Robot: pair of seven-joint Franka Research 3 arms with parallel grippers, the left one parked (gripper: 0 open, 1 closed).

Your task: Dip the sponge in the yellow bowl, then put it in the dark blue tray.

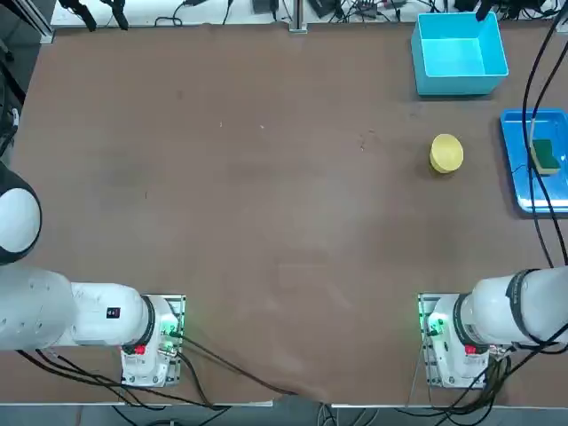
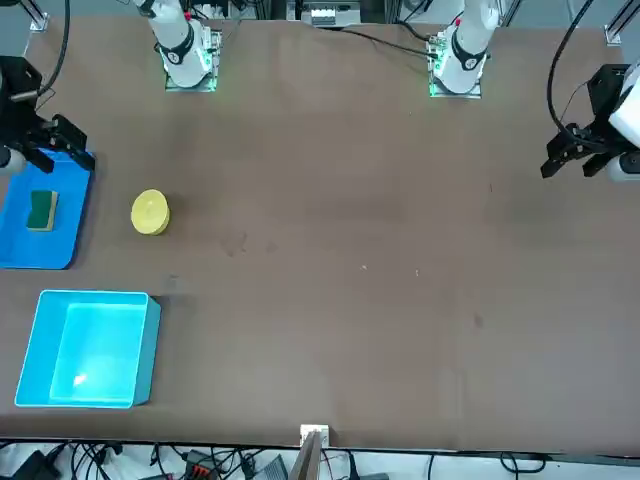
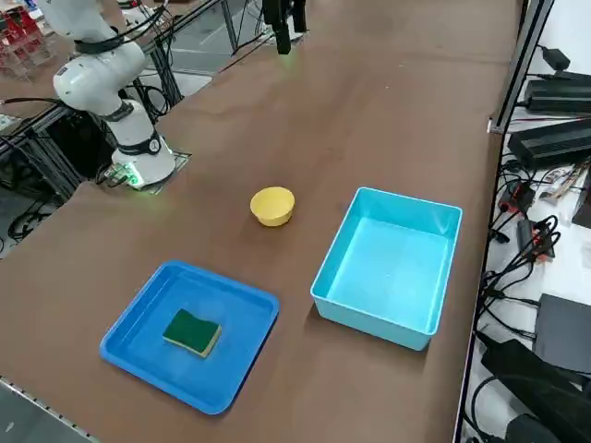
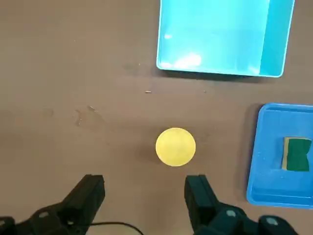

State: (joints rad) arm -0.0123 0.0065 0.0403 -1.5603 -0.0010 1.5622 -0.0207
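The table is bare brown board over most of its width, and everything on it sits toward the robot's right and far side. The tray lies at the right edge, partly cut off in the top view, with its long side along that edge. The cyan box stands near the far right corner, close to the far edge, apart from the tray. The bowl sits on open board between them, just left of the tray and nearer the robot than the box, touching neither. The sponge lies flat in the tray, green face up, yellow foam showing along one side, clear of the rim. The box holds nothing visible; the bowl's inside is not shown clearly. The right gripper hangs raised above the table with fingers spread wide and holding nothing; in the wrist view the bowl lies just beyond the fingertips and the sponge sits off to one side, well apart.
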